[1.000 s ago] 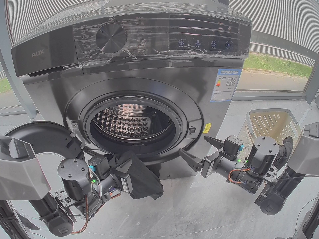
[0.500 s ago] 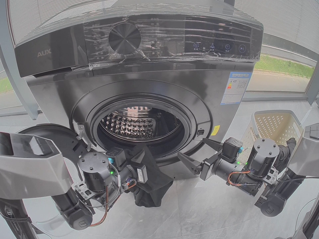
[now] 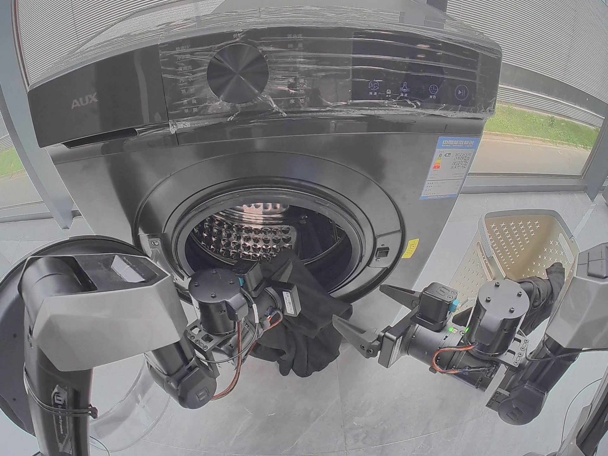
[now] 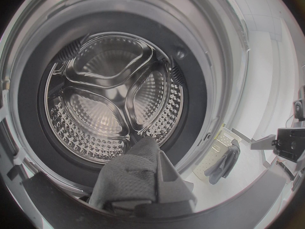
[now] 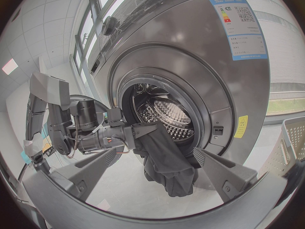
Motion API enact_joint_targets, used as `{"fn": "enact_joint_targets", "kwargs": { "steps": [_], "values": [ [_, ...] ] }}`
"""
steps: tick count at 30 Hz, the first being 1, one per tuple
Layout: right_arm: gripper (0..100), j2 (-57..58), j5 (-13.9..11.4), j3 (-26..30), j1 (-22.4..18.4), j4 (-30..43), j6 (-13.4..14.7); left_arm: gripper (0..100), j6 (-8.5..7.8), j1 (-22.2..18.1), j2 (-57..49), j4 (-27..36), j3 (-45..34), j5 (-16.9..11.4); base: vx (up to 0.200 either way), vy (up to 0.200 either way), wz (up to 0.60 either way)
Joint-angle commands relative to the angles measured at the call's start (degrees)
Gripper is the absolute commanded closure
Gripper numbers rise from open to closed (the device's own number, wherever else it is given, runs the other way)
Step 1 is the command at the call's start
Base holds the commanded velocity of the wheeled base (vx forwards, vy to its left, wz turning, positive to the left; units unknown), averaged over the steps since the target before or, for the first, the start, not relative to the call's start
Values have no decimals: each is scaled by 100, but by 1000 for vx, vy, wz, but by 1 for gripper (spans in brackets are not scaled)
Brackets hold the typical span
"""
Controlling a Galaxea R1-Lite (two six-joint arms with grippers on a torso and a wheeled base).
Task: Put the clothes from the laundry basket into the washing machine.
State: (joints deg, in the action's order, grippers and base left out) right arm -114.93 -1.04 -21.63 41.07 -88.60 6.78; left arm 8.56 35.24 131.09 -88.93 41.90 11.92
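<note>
Tiled floor: one washing machine, one basket, two dark garments.

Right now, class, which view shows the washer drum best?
Left wrist view: it looks straight into the drum. Head view catches its studded wall; right wrist view sees it obliquely, partly behind the garment.

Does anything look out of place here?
Yes. The dark grey garment in the left pincer hangs mostly outside the washing machine's round opening, sagging toward the floor. Another dark cloth drapes over the beige plastic laundry basket's rim.
</note>
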Motion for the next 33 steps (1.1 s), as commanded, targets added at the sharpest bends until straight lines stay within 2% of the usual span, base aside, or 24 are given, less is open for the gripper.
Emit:
{"fn": "enact_joint_targets", "kwargs": {
  "steps": [1,8,13,16,20,24,26,27,28,33],
  "values": [
    [0,-47,-2,18,24,1,8,100,23,-70,453,16,433,3,0,0,0],
    [0,-126,-2,80,24,-8,8,100,-3,-351,1042,104,1655,82,0,0,0],
    [0,-126,-2,88,24,-8,8,100,-30,-545,1279,412,2402,82,0,0,0],
    [0,-126,-2,88,33,-8,8,100,-38,-668,1569,790,3114,91,0,0,0],
    [0,-126,7,115,68,-8,17,100,-188,-800,1824,1273,3747,117,0,0,0],
    [0,-126,-2,150,59,-8,17,100,-161,-975,2114,1765,4608,117,0,0,0],
    [0,-126,-2,150,59,-8,17,100,-161,-993,2140,1783,4687,117,0,0,0],
    [0,-135,-2,150,50,-8,17,100,-161,-1055,2431,1906,5258,126,0,0,0],
    [0,-135,-2,150,50,-8,17,100,-153,-1072,2492,1932,5425,144,0,0,0],
    [0,-135,-2,141,41,-8,17,100,-153,-1107,2659,2055,5909,276,0,0,0]
  ]
}}
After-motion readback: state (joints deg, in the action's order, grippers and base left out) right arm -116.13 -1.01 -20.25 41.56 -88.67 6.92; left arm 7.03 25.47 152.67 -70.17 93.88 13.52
